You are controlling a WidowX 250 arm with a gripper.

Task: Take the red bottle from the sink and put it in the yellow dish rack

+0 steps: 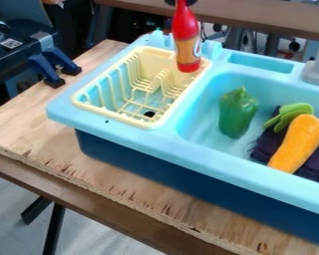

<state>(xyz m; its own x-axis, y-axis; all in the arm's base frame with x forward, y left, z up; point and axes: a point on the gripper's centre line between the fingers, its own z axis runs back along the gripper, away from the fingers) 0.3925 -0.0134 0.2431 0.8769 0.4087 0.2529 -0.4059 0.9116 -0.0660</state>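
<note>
Two blue clamps point(54, 67) with dark tips are at the left, by the edge of the wooden table point(29, 132). Right of them, on the table, stands a light-blue toy sink point(189, 148) with a darker blue body. Its left part holds a pale yellow dish rack point(109, 113), and only the rack's wire slots and frame show inside it. Over the rack's far right corner is a red bottle point(187, 42) with an orange and white label, neck up and base down. The black hand point(181, 2) is at the top edge of the view, its fingers closed on the bottle's neck, one on each side. So the bottle lies straight below the hand, its long axis close to vertical, and its base overlaps the rack's rim; whether it touches the rim I cannot tell. Farther right, in the basin, a green bell pepper point(237, 114) stands stem up, nearer to the bottle than the other toy food. Beside it, a dark cloth point(318, 167) is bunched under a long orange vegetable point(298, 142), which slants with its wide end away from the camera. Green rounded pieces point(292, 113) sit against that wide end. A grey faucet point(318, 69) stands at the far right rim.
</note>
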